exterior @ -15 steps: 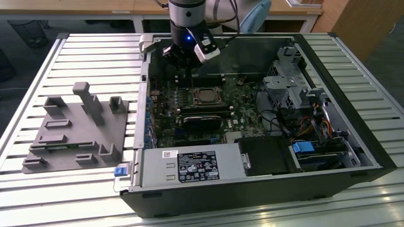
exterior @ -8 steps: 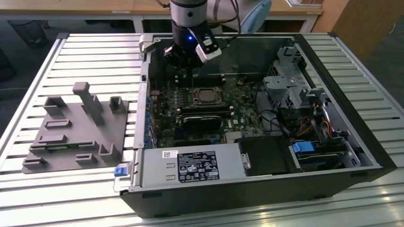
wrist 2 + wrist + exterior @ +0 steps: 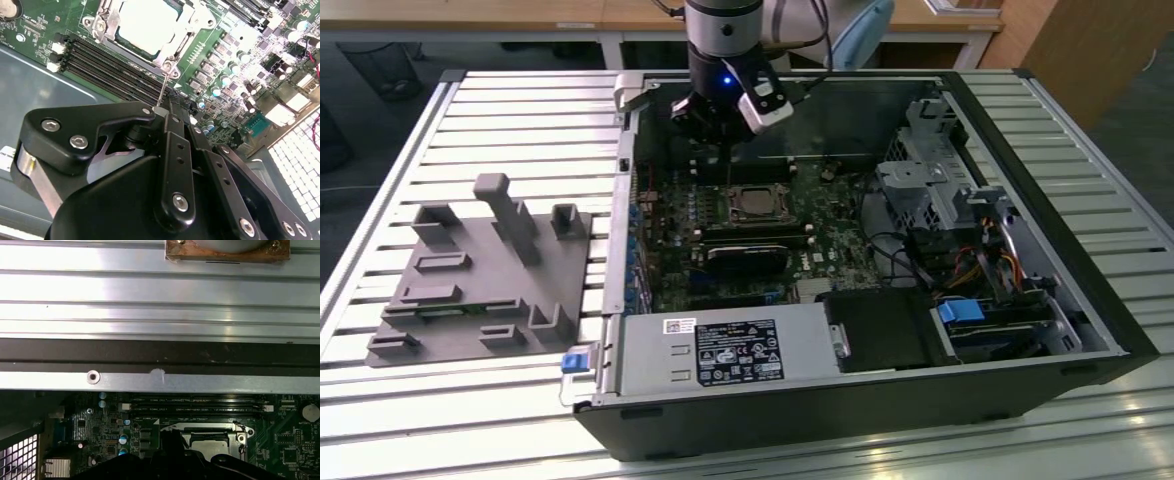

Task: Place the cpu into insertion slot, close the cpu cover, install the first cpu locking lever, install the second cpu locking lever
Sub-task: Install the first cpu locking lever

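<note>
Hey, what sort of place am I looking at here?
Probably a robotics lab or workshop bench set up for PC assembly. An open computer case lies on a slatted metal table, a grey fixture block sits beside it, a robot arm reaches over the motherboard, and desks stand behind.

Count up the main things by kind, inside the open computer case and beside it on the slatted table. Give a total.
computer case: 1
cpu: 1
black heatsink: 1
power supply: 1
blue-tabbed drive caddy: 1
grey fixture tray: 1
Total: 6
</note>
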Tool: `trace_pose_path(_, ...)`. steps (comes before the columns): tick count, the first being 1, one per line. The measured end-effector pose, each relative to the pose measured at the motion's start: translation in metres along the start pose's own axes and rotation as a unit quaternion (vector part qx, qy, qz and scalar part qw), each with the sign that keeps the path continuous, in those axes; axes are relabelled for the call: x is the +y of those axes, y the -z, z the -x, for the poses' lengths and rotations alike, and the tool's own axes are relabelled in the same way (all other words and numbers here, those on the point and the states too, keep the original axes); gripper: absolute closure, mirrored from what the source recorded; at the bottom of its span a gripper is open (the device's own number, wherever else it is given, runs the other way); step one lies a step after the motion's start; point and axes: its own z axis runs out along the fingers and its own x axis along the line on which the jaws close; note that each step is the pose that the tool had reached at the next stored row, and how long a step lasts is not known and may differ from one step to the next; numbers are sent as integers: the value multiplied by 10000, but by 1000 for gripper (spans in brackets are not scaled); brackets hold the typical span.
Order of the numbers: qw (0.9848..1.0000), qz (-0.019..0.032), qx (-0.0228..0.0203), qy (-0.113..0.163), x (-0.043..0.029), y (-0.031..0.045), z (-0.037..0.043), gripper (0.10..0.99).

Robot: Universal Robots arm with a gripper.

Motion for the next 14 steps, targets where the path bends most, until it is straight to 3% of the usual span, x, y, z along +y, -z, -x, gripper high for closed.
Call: trace_pose_path(14, 10000, 0, 0, 0, 0, -5, 130, 980)
